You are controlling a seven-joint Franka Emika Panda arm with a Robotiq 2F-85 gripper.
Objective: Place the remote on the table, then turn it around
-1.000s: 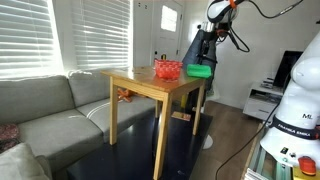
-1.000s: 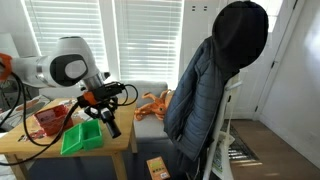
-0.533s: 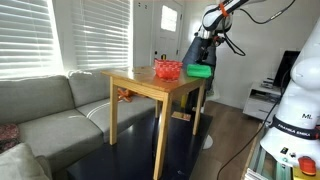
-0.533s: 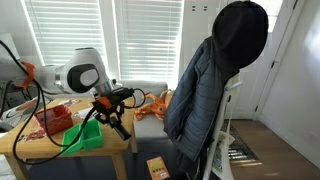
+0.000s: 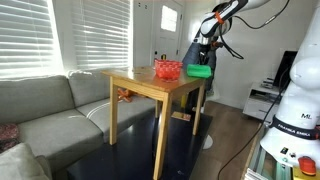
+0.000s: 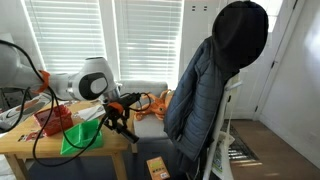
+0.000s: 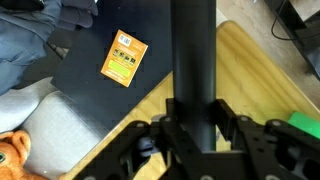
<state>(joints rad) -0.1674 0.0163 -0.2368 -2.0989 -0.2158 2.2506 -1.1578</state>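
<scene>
In an exterior view the pincer [image 5: 204,59] hangs lower and nearer the table's [image 5: 140,82] far corner than a second ago. In an exterior view it has slid past the green bin [image 6: 80,138] toward the table's edge. The wrist view shows it clamped on the remote [image 7: 194,50], which is held above that edge. Judging from this, the placing is not yet done.

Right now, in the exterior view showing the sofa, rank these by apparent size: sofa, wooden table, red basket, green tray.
1. Sofa, though it sits nearest the camera and is cropped by the frame.
2. Wooden table.
3. Red basket.
4. Green tray.
</scene>
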